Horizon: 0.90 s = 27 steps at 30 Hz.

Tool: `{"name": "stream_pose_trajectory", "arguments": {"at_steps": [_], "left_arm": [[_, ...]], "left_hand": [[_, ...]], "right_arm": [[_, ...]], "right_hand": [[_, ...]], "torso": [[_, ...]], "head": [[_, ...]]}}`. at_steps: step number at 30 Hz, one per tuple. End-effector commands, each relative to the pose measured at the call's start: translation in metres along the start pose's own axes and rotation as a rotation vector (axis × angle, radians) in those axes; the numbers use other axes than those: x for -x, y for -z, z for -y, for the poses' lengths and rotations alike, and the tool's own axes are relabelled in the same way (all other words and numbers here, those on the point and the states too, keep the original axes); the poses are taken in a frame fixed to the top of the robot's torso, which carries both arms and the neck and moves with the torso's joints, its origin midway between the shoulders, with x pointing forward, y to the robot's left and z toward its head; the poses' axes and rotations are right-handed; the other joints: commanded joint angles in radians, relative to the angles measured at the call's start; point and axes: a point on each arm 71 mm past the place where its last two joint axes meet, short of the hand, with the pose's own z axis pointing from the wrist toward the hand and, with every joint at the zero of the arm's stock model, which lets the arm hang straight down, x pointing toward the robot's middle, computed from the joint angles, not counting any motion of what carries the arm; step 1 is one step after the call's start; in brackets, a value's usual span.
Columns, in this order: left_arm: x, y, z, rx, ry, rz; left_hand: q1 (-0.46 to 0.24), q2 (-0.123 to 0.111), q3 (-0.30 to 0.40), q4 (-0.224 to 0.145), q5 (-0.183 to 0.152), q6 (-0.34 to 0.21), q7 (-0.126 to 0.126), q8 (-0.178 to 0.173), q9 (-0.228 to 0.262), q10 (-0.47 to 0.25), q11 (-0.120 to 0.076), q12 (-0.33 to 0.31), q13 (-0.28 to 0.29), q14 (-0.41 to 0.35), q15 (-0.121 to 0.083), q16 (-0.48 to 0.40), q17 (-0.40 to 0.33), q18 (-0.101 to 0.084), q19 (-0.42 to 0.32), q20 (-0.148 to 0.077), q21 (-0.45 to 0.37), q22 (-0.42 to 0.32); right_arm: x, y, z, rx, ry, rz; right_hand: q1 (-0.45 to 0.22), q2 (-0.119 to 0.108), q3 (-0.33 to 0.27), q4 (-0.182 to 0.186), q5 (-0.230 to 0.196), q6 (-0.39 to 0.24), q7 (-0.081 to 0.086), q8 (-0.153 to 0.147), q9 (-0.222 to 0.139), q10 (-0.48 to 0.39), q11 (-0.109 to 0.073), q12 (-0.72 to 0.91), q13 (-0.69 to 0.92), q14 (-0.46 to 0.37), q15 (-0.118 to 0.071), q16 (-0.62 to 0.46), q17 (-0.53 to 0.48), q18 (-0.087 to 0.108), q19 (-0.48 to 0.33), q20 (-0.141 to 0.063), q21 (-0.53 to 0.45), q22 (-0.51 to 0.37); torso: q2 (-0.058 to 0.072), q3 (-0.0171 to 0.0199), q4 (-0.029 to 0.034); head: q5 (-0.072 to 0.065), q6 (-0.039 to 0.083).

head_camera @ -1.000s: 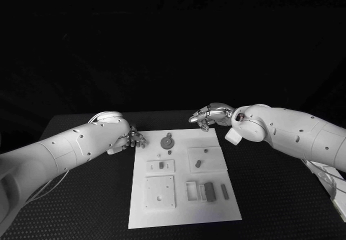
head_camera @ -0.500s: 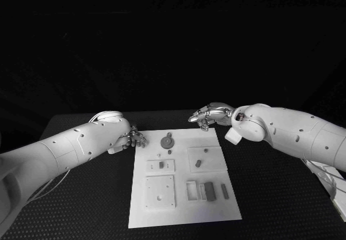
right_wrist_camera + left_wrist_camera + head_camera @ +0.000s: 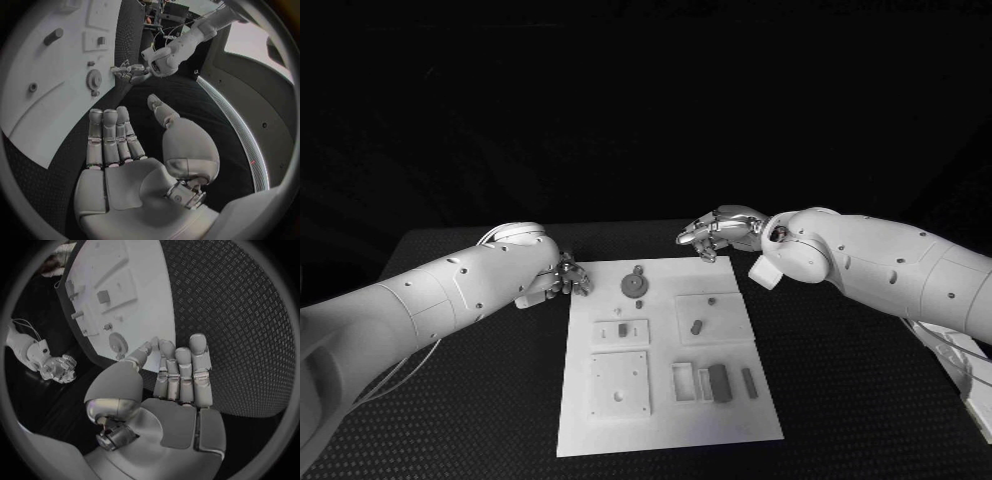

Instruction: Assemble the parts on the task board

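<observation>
No shift – both robot hands (image 3: 567, 278) (image 3: 711, 234) idle | task board (image 3: 661, 420) same

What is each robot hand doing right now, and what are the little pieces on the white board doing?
Left robot hand: mostly closed, holding nothing, at the board's far left corner.
Right robot hand: open, holding nothing, above the board's far edge.
Task board: flat on the black table.
Round gear part: lying on the board, untouched.
Long grey block: lying on the board, untouched.

Dim scene, black surround; wrist views fisheye-bent, dark-framed.
</observation>
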Motion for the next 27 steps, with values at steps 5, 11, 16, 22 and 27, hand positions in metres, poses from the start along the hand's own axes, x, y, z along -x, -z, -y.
{"name": "stream_pose_trajectory", "arguments": {"at_steps": [5,11,16,22,27], "left_arm": [[-0.001,0.0,0.002,-0.02,0.013,-0.018],[-0.002,0.0,0.001,-0.03,0.034,-0.024],[-0.002,0.001,0.0,-0.033,0.052,-0.028],[-0.007,0.006,0.0,-0.049,0.09,-0.053],[-0.013,0.016,0.003,-0.082,0.116,-0.057]], "left_hand": [[0.023,-0.017,0.131,0.011,-0.043,0.011,0.002,0.019,-0.01,0.005,-0.004,0.005,-0.003,0.001,0.002,-0.001,0.001,0.025,0.011,0.0,-0.009,0.006],[0.054,0.015,0.175,-0.044,-0.038,0.033,-0.007,0.045,-0.006,0.026,-0.012,0.012,-0.002,0.015,0.001,0.006,0.005,0.026,0.022,-0.001,0.0,0.021],[0.07,0.028,0.195,-0.077,-0.042,0.045,-0.013,0.061,-0.004,0.046,-0.017,0.013,-0.003,0.029,0.001,0.01,0.007,0.027,0.034,-0.002,0.005,0.03],[0.064,0.033,0.199,-0.091,-0.043,0.058,-0.02,0.078,-0.002,0.067,-0.024,0.022,0.003,0.048,-0.006,0.022,0.014,0.031,0.054,-0.007,0.016,0.041],[0.053,0.033,0.199,-0.098,-0.034,0.069,-0.028,0.098,0.002,0.082,-0.032,0.033,0.011,0.061,-0.014,0.034,0.021,0.033,0.07,-0.013,0.028,0.053]], "right_arm": [[-0.002,-0.001,-0.001,0.01,0.002,-0.014],[-0.002,-0.001,-0.001,0.011,0.002,-0.015],[-0.003,-0.001,-0.002,0.012,0.001,-0.017],[-0.002,-0.001,-0.001,0.012,0.001,-0.015],[-0.002,0.001,-0.001,0.011,0.001,-0.014]], "right_hand": [[-0.003,0.002,0.0,0.004,-0.006,-0.002,0.007,-0.004,-0.001,-0.006,0.0,0.004,-0.001,-0.008,-0.002,0.005,-0.002,0.013,0.006,0.004,-0.006,-0.001],[-0.003,0.002,0.0,0.004,-0.006,-0.002,0.007,-0.004,-0.001,-0.006,0.0,0.004,-0.001,-0.008,-0.002,0.005,-0.002,0.013,0.006,0.004,-0.006,-0.001],[-0.003,0.002,0.0,0.004,-0.006,-0.002,0.007,-0.004,-0.001,-0.006,0.0,0.004,-0.001,-0.008,-0.002,0.005,-0.002,0.013,0.006,0.004,-0.006,0.0],[-0.004,0.002,0.0,0.004,-0.006,-0.002,0.007,-0.004,-0.001,-0.006,0.0,0.004,-0.001,-0.008,-0.002,0.005,-0.002,0.013,0.006,0.004,-0.006,0.0],[-0.004,0.002,0.0,0.004,-0.006,-0.002,0.007,-0.004,-0.001,-0.006,0.0,0.004,-0.001,-0.008,-0.002,0.005,-0.002,0.013,0.006,0.004,-0.006,0.0]], "torso": [[0.0,-0.0003,0.0007],[0.0,-0.0005,0.0003],[0.001,0.0004,-0.0001],[0.001,0.0008,-0.001],[0.001,0.0017,0.0003]], "head": [[-0.001,0.0],[-0.001,-0.001],[-0.002,0.002],[0.0,0.009],[-0.002,0.009]]}}
